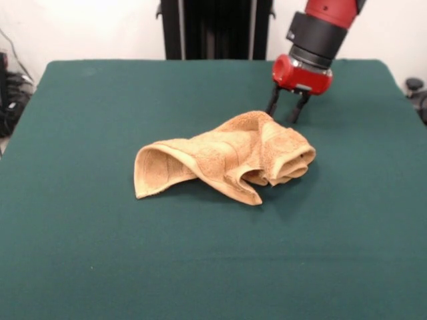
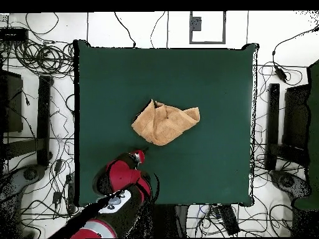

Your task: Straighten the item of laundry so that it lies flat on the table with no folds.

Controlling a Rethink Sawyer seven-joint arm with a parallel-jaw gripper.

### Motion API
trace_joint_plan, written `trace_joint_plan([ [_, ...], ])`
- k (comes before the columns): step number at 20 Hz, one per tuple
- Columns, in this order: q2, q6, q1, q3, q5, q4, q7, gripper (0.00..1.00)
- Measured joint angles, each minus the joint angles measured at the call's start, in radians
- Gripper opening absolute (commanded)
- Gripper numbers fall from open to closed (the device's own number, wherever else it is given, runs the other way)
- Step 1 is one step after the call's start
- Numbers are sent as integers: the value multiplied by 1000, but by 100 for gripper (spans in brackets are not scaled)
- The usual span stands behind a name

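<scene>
On green felt table [image 1: 80,267]: crumpled tan terry towel [image 1: 227,160], folds rolled; gripper [image 1: 285,108] jaws spread, empty, just behind.

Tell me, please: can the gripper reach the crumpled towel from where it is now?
Probably yes. The gripper hangs open just behind the towel, close to its bunched end, and only bare table lies around them. Nothing stands between the jaws and the cloth, so a short move should bring them onto it.
</scene>
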Motion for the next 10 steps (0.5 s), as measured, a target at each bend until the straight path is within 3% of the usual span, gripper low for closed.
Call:
trace_joint_plan([
  [10,-5,-48,-19,9,-75,5,0,100],
])
